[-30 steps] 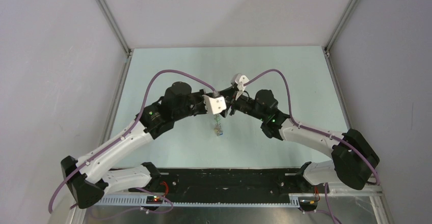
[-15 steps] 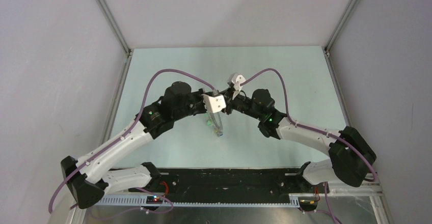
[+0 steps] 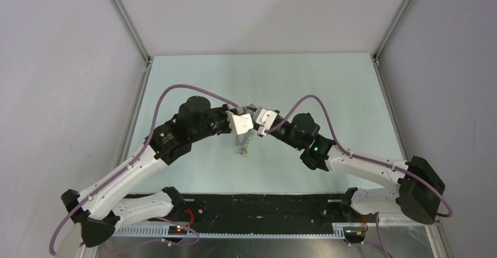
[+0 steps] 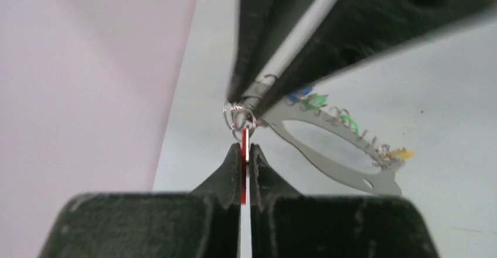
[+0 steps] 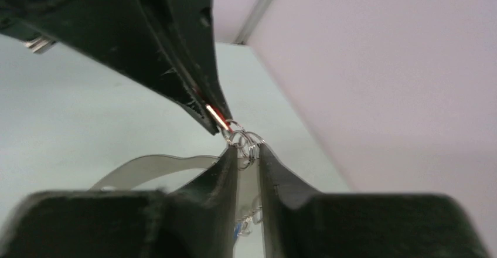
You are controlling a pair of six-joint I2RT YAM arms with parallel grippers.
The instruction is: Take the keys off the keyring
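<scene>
The keyring (image 4: 346, 176), a thin grey metal hoop, hangs in the air between both grippers above the pale table (image 3: 193, 82). My left gripper (image 4: 244, 151) is shut on a red-headed key (image 4: 244, 141), which joins small split rings (image 4: 239, 114) at the hoop's end. My right gripper (image 5: 248, 152) is slightly open around that end of the keyring (image 5: 152, 167), right beside the split rings (image 5: 246, 141). Green keys (image 4: 317, 100), a blue key (image 4: 300, 94) and a yellow key (image 4: 401, 152) are strung along the hoop. From above, the keyring (image 3: 242, 146) dangles under the two meeting grippers.
Grey walls with aluminium posts (image 3: 126, 20) (image 3: 398, 17) close in the table on the left, right and back. The black base rail (image 3: 264, 208) runs along the near edge. Purple cables (image 3: 176, 91) arch over both arms.
My right gripper has swung in toward the left one and is slightly open at the keyring's end. The left arm and the dangling hoop have shifted slightly left, the right elbow slightly right. The left gripper's hold has not changed.
</scene>
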